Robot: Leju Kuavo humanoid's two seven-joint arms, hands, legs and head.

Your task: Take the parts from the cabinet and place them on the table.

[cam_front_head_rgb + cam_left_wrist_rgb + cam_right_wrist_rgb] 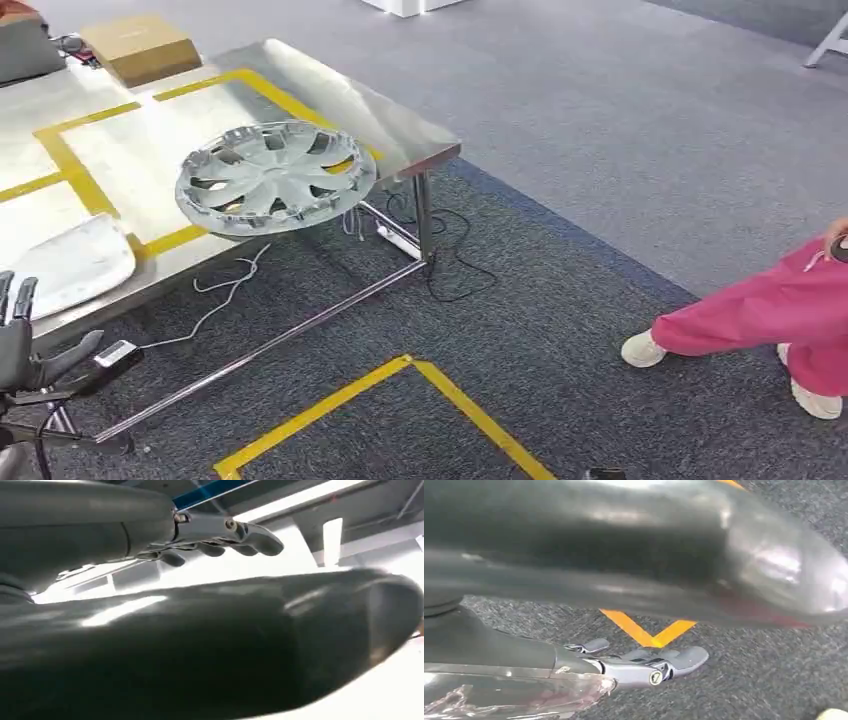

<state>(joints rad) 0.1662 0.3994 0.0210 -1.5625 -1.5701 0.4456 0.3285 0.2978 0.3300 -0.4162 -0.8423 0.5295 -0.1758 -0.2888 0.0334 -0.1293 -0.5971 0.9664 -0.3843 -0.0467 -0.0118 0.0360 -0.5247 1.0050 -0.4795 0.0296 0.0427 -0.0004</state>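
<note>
One silver hubcap (275, 177) lies on the steel table (330, 90), well beyond the left hand's (25, 345) spread, empty fingers (240, 532), beside one pale curved panel (70, 262) and one cardboard box (140, 47). The right hand (644, 662) hangs over grey carpet (744, 680) and yellow tape (646, 632); its fingers look loosely extended, seemingly holding nothing. One person's pink trouser legs (770, 310) stand close by.

The scene is viewed from high, forward and down, with the steel table (330, 95) toward ten o'clock. The left hand (220, 535) is seen very close, facing upward at ceiling lights; the right hand (649, 662), equally close, over grey carpet (744, 680) with yellow tape (644, 630), floor shared with the head view
</note>
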